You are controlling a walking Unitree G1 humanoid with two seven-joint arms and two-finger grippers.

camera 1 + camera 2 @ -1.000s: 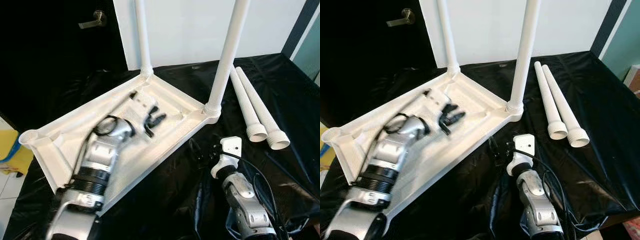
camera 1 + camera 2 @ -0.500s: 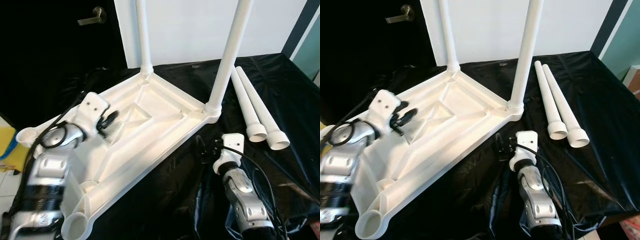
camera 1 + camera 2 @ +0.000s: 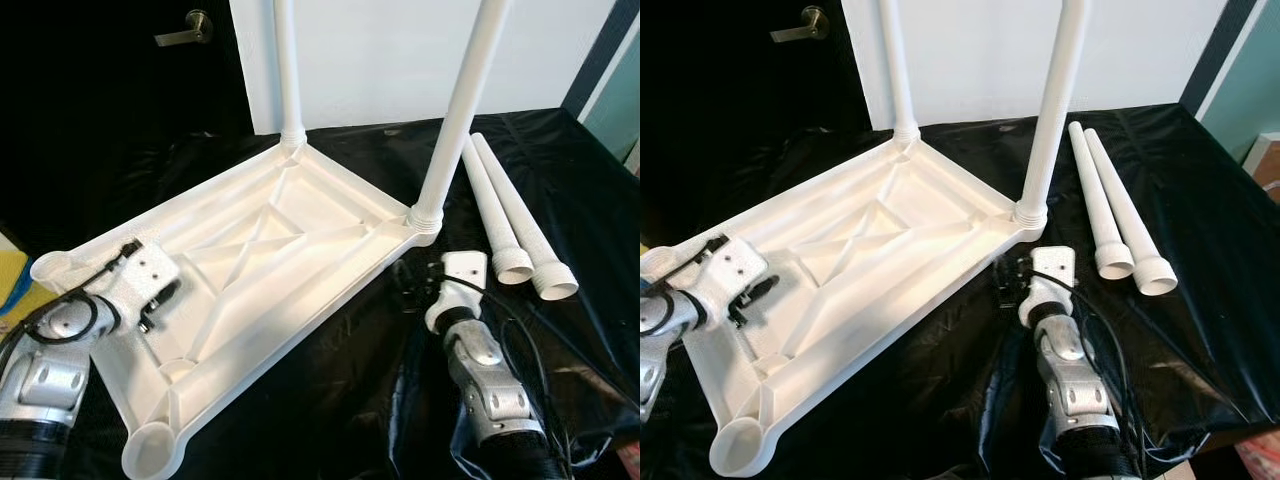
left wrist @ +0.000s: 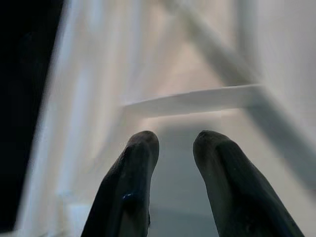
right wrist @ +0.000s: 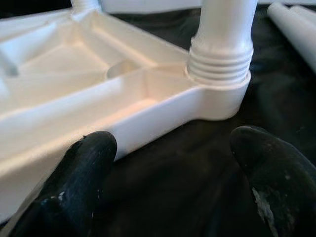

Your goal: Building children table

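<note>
Nearest the camera, the right gripper [image 5: 173, 187] rests low over the black plastic sheet [image 3: 330, 400] covering the counter, its jaws spread wide and empty; in its wrist view the two black fingertips [image 5: 79, 182] flank a threaded corner socket of the table. The left gripper [image 4: 173, 163] sits at the robot's left, above the near-left end of the white moulded plastic tabletop [image 3: 260, 260]. Its jaws stand slightly parted with nothing between them, pointing at the ribbed underside.

The tabletop lies upside down on the black sheet, running diagonally from near left to far centre, cross-shaped stiffening ribs facing up. An open round socket [image 3: 150, 455] shows at the nearest corner; a second open socket [image 3: 52, 268] shows at the left corner.

Two white tubular plastic legs are fitted and stand upright: one [image 3: 460, 110] in the right corner socket just beyond the right gripper, one [image 3: 288, 70] in the far corner socket.

To the right, two loose white tubular legs [image 3: 515, 215] lie side by side on the sheet, touching each other, flared threaded ends toward the camera, apart from the tabletop.

Beyond the counter stand a white wall panel [image 3: 380, 50] and, at far left, a dark door with a metal lever handle [image 3: 190, 25].
</note>
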